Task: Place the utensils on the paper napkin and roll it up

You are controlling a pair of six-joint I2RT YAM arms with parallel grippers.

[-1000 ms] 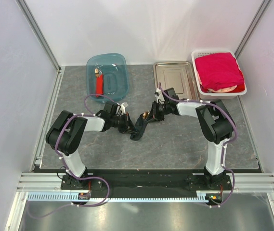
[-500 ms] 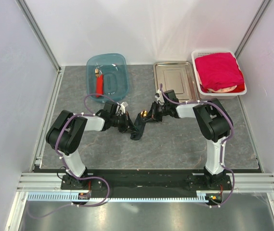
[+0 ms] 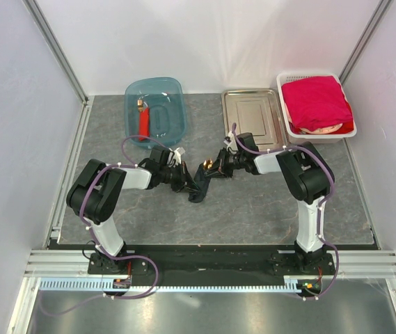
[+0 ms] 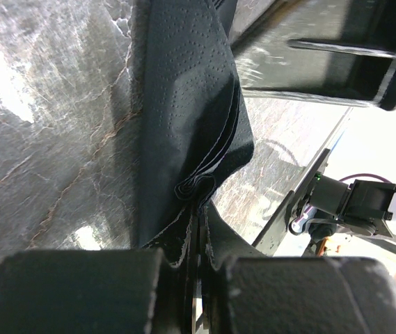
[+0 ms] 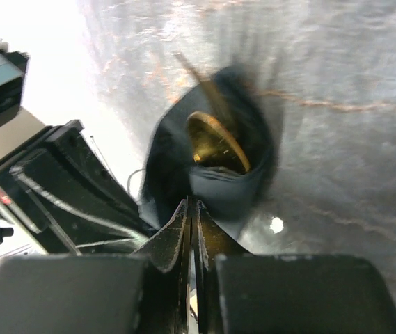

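The black paper napkin [image 3: 199,184] lies bundled around the gold utensils [image 3: 209,165] in the middle of the table, between my two grippers. My left gripper [image 3: 186,181] is shut on a folded edge of the napkin [image 4: 184,104], the layers pinched at its tips [image 4: 199,203]. My right gripper [image 3: 220,169] is shut on the napkin's other end [image 5: 229,191], its tips [image 5: 192,203] clamping the paper just below the open mouth of the roll. A gold utensil [image 5: 215,142] shows inside that mouth. The rest of the utensils is hidden in the napkin.
A blue plastic tub [image 3: 172,89] at the back left holds a red napkin roll with gold utensils. A steel tray [image 3: 253,115] sits at the back centre-right. A white basket [image 3: 286,118] with a red cloth [image 3: 316,103] stands at the back right.
My right wrist has edged slightly left toward the napkin and its jaws have stayed shut on the paper. The left arm and the bundle have barely moved.
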